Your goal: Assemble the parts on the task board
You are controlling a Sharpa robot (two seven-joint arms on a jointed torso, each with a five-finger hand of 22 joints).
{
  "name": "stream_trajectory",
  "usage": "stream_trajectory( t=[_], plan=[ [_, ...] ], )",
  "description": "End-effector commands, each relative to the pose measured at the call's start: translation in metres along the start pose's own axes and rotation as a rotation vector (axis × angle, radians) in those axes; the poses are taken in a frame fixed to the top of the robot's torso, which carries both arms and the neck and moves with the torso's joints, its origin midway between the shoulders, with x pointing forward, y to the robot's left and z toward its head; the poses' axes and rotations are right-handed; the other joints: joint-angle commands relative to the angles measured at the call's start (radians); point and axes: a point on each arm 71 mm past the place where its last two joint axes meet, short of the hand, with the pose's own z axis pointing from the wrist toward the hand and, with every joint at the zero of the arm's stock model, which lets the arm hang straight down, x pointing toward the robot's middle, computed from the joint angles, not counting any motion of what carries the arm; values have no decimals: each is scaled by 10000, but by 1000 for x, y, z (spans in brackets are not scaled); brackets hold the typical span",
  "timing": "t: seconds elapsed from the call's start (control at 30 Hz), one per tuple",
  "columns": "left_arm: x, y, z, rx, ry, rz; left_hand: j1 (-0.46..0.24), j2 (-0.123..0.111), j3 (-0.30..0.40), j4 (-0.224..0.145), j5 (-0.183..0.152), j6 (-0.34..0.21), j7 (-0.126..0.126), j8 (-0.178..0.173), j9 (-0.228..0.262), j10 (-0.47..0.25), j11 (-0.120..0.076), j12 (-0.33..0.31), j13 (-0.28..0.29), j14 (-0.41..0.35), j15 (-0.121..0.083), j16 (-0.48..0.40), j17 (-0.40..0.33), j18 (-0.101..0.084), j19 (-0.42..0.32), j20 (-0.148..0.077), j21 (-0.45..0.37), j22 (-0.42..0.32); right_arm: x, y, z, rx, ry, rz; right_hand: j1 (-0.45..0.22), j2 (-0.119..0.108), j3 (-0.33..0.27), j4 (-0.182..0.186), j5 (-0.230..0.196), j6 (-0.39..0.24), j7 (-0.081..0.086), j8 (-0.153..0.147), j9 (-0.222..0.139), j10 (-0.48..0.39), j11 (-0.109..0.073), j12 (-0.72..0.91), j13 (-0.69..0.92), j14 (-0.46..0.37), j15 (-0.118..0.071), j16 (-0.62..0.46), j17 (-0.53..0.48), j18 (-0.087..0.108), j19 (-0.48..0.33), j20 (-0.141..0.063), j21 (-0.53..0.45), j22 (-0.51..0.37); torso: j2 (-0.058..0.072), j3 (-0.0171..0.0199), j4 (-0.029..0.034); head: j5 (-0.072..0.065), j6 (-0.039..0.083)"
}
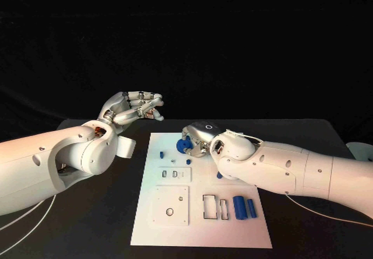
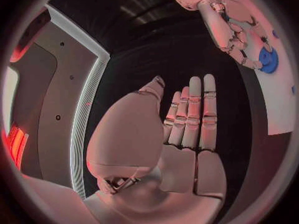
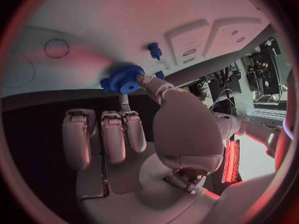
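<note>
The board (image 1: 204, 226) lay in the middle of the black table (image 1: 93, 226), its long side running from near to far. The right hand (image 1: 200, 139) hovered over the board's far part, and it pinched a blue gear (image 1: 184, 145) between the thumb and a fingertip; in the right wrist view the gear (image 3: 122, 79) sat at those tips, with the other fingers (image 3: 112, 134) side by side and folded toward the palm, clear of it. The gear stood just above or on the board's far middle; whether it touched the surface could not be told.

The left hand (image 1: 133, 109) was raised off the board's far left corner, above the table, holding nothing. In the left wrist view its fingers (image 2: 194, 115) stood straight and pressed together, the thumb (image 2: 151, 88) apart beside them.

Just near of the gear, two small blue pegs (image 1: 161, 154) stood on the board, one left and one under the gear. A raised plate with two slots (image 1: 175, 174) lay nearer, and a larger square plate (image 1: 171, 205) nearer still. To the right of that plate were two outlined rectangular pockets (image 1: 214, 206), and just right of them two blue cylinders (image 1: 243, 207) lay side by side on the board's near right part.
</note>
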Motion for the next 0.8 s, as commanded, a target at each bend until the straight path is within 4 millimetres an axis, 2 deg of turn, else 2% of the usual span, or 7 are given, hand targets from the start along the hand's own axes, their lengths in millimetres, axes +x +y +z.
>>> stream_trajectory(
  t=[0.03,0.3,0.5,0.8],
  plan=[
    [2,-1,0,65,140,-101,16,70,-59,-11,34,-78,32,-60,15,-54,-27,-56,7,-63,-10,49,12,182,-86,-6,29,-9,4,3,0,-129,253,-129,-132,-41,-24,11,-281,16,-46,-184,-61,527,92,-86,1895,1014,64,22,2412,-159,282,30,-68,1491,-1,-4,-1,-9,1],
    [2,-1,1,61,131,-95,27,74,-61,-13,34,-77,27,-63,20,-47,-30,-66,10,-79,-12,58,32,184,-94,-3,36,-8,5,2,0,-77,333,-149,-289,-147,-226,137,-784,-553,136,-776,-224,348,260,-297,1684,1009,235,17,2395,-134,217,176,-161,1405,5,-9,-8,-45,14],
    [2,-1,1,55,121,-88,27,74,-61,-13,34,-77,27,-63,20,-47,-30,-66,10,-79,-12,58,32,184,-94,-3,36,-8,7,0,0,-2,629,-184,-541,-153,-453,379,-849,-563,157,-908,-214,318,290,-324,1659,1009,274,18,2398,-125,200,234,-192,1384,5,-7,-3,-65,11],
    [0,0,1,51,66,-62,28,75,-62,-12,34,-78,28,-64,21,-48,-29,-69,10,-83,-11,59,37,184,-97,-2,37,-8,9,-3,-1,175,862,-237,-684,-85,-568,555,-865,-441,139,-926,-177,327,281,-311,1673,1008,271,17,2393,-120,194,241,-207,1378,4,0,-1,-94,40]
  ],
)
